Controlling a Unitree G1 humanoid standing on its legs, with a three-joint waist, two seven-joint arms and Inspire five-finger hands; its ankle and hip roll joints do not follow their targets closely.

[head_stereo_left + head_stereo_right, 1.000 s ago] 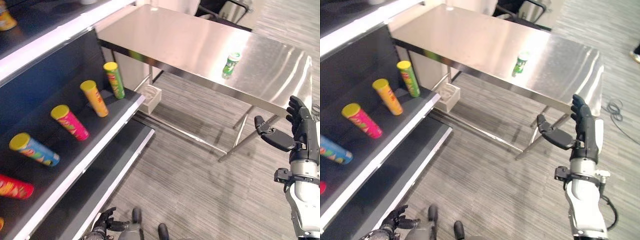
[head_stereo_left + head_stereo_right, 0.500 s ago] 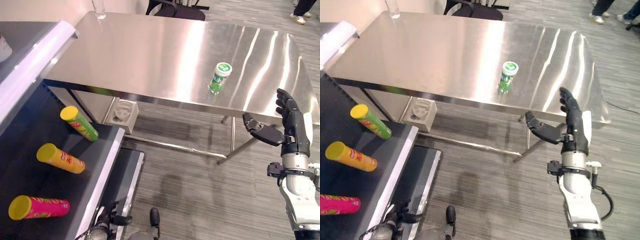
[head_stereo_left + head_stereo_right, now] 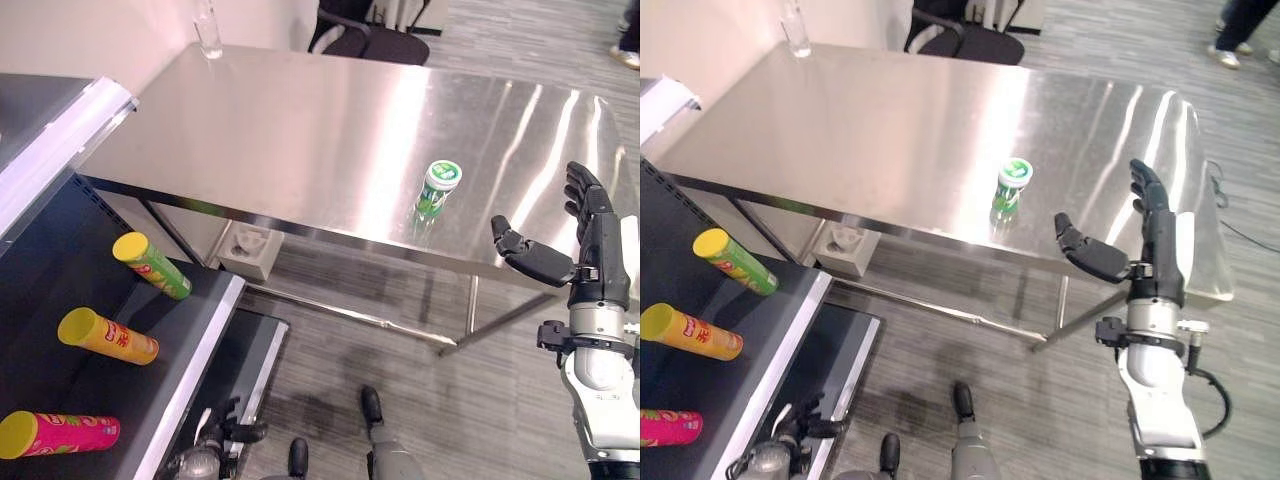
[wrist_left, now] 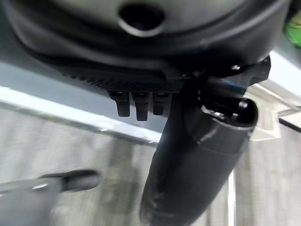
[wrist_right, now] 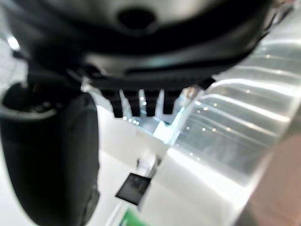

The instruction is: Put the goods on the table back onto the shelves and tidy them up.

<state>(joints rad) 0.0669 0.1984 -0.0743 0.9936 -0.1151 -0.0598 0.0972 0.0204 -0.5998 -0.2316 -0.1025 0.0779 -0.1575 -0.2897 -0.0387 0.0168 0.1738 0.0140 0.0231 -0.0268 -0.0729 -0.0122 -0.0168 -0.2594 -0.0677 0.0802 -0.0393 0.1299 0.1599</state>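
Right hand raised upright beside the near edge of the steel bench, fingers straight and spread apart, thumb jutting out toward the green bottle, holding nothing. Green bottle with a white-and-green cap upright on the bench, close to its near edge, a little ahead of that thumb and to its left, apart from the hand with bare steel between. Further away from the hand, at the far left corner of the bench, a clear glass. Beyond the bench, a dark office chair.

Well to the left of the right hand and lower, a dark shelf with a pale front edge. Three tube cans standing on it in a row, yellow lids up: a green can nearest the bench, then an orange can, then a pink can furthest from the bench. Under the bench, beside the shelf's end, a pale box on the grey striped floor.

Left hand low down by the front edge of the shelf, far from the bottle; its fingers are spread open.

At the far right beyond the bench, a person's shoe on the floor.
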